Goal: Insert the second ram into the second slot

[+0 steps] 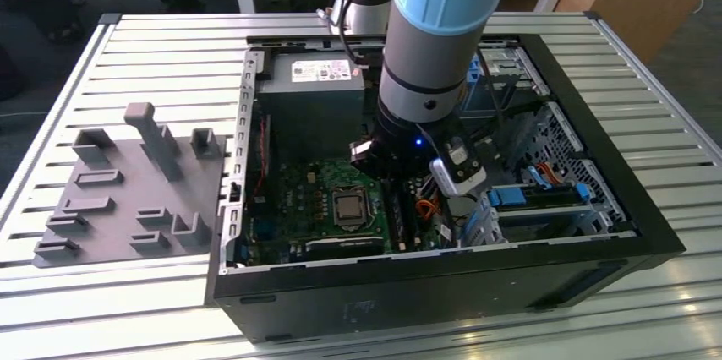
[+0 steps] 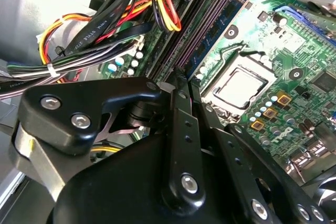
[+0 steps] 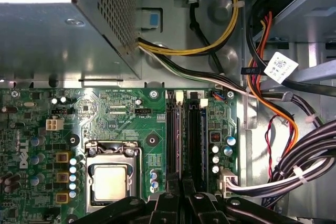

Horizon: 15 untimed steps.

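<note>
Black gripper (image 2: 181, 85) linkages crowd the foreground in both wrist views, fingers drawn close together above the memory slots (image 3: 186, 135). Whether they pinch the second ram I cannot tell (no blue stick is plainly visible between them). In the first wrist view, going left to right: motherboard (image 3: 47, 129), CPU socket (image 3: 110, 179), the two dark slots, then cable bundles (image 3: 294, 177). The slots' long axis runs straight away from the gripper, in line with its fingers. The exterior view adds the arm (image 1: 434, 47) reaching down into the open computer case (image 1: 587, 106), beside a grey fixture tray (image 1: 124, 191).
</note>
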Motion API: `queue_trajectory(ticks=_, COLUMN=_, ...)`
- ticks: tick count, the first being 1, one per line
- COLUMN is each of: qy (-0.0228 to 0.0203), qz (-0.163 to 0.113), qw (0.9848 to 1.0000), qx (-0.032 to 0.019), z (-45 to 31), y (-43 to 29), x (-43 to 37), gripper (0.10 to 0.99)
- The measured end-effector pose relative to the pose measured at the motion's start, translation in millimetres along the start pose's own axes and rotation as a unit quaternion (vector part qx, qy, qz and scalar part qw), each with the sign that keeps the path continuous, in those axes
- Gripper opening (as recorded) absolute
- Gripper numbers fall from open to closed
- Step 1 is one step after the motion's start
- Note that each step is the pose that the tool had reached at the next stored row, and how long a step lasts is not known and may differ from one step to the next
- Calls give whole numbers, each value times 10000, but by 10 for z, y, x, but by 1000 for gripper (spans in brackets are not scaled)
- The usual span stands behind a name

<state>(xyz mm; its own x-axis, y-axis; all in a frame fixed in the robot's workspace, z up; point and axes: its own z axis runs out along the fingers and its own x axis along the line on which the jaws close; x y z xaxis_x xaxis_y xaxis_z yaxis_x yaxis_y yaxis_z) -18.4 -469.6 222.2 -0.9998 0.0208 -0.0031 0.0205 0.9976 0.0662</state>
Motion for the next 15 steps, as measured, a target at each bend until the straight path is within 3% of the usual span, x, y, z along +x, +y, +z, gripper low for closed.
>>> queue_trajectory(ticks=15, qy=4, qz=-58, qw=10000, qx=-13, z=48, y=-3, x=-9, gripper=137)
